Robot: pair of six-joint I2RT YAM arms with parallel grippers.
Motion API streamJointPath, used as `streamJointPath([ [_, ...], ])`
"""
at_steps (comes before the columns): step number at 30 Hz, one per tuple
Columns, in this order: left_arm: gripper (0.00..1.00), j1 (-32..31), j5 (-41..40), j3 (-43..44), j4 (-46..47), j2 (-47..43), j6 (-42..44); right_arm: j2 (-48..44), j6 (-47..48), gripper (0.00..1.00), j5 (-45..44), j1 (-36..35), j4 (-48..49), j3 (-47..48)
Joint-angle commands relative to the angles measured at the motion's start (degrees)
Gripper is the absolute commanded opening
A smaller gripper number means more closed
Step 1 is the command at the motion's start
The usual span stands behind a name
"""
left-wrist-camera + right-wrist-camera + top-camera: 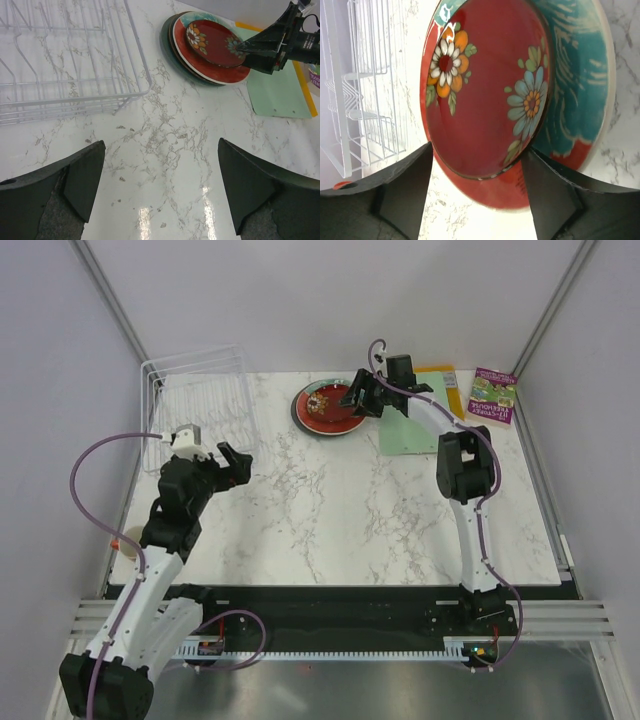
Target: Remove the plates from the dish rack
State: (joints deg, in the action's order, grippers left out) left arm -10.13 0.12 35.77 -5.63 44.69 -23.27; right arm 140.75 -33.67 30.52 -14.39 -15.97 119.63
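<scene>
Red plates stacked beside dish rack | left end effector apart | right end effector apart

Top view overhead; both wrist views face plates, right closer.

my gripper hangs spread wide over the marble table, one finger at 7 o'clock, the other at 5. the dish rack sits at 10 o'clock. at 1 o'clock lies a stack of plates, a red flowered plate on top. the right gripper reaches its rim from 2 o'clock, above a light-green mat.
</scene>
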Motion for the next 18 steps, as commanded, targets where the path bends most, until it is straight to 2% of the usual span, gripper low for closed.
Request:
streamJointPath([
  [1,1.00,-0.15,0.92,1.41,-1.14,-2.14,1.74,-7.68,4.83,0.79,-4.49,-0.28,-3.10,-2.82],
  [4,1.00,-0.15,1.29,1.23,-2.02,-2.85,1.47,-9.61,8.34,0.81,-6.78,-0.55,-6.61,-3.18],
  [8,1.00,-0.15,1.46,1.41,-3.68,-3.55,3.13,-14.61,12.82,0.83,-14.93,-1.25,-8.99,-8.26],
  [9,1.00,-0.15,1.55,1.58,-4.65,-3.47,3.14,-17.32,13.97,0.85,-17.05,-1.43,-9.60,-9.58],
  [10,1.00,-0.15,1.90,2.19,-4.92,-3.20,2.88,-19.09,15.11,0.96,-19.60,-2.30,-9.78,-11.25],
  [11,1.00,-0.15,2.16,2.55,-5.01,-3.03,2.53,-20.93,17.82,0.98,-25.63,-2.92,-10.22,-15.09],
  [14,1.00,-0.15,1.91,4.39,-6.49,-1.97,2.53,-29.98,21.88,0.98,-36.12,-6.34,-9.79,-25.45],
  [15,1.00,-0.15,1.55,4.92,-7.02,-1.54,2.70,-34.62,23.63,0.98,-42.67,-7.39,-9.09,-28.20],
  [17,1.00,-0.15,0.06,6.15,-8.26,-1.71,3.14,-39.65,24.44,0.98,-48.25,-10.38,-7.51,-37.39],
  [18,1.00,-0.15,-0.21,6.33,-8.43,-1.97,3.49,-44.98,24.18,0.98,-50.63,-11.18,-5.24,-40.68],
])
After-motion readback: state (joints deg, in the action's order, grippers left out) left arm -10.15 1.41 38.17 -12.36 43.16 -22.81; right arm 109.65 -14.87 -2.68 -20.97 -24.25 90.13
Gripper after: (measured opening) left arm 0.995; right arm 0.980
